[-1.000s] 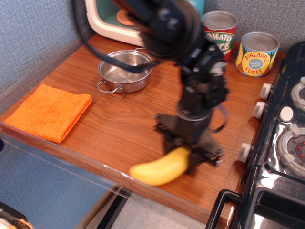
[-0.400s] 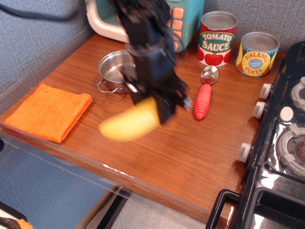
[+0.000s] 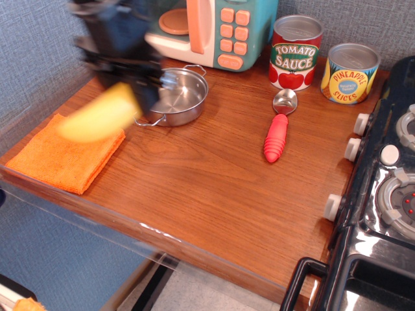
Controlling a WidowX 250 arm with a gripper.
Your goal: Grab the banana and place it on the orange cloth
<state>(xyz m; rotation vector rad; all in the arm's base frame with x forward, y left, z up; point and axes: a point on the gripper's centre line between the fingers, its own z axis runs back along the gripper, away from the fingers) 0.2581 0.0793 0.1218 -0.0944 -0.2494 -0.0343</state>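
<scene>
A: One banana (image 3: 98, 115), and it is up in the air above the orange cloth (image 3: 65, 155) at the counter's left edge, its stem end tucked into the dark, blurred gripper (image 3: 139, 87).

B: Are the fingers closed on it?

A: The blur hides them, but the banana hangs clear of the cloth with its right end inside the gripper, so I judge them clamped on that end.

B: How will it handle?

A: It looks smooth and glossy, probably a light hollow toy, stiff, and slippery. Held by one end, the long free part could swing or slide out. A hold nearer the middle of the curve would be steadier, I think.

B: And the cloth?

A: Fuzzy, folded, soft. It should cushion the drop and stop rolling. It lies flat near the front left corner of the counter (image 3: 214, 181).

B: What is around it?

A: Going rightward: a steel pot (image 3: 175, 97) just beside the cloth's far right corner, a toy microwave (image 3: 214, 29) at the back edge, a red-handled spoon (image 3: 277, 129) mid-counter, then a tomato sauce can (image 3: 296, 52) and a pineapple can (image 3: 350, 72) at the back right. A toy stove (image 3: 382, 188) runs along the right edge.

B: Any risk?

A: The pot's handle sits near the gripper; a low pass might clip it.
</scene>
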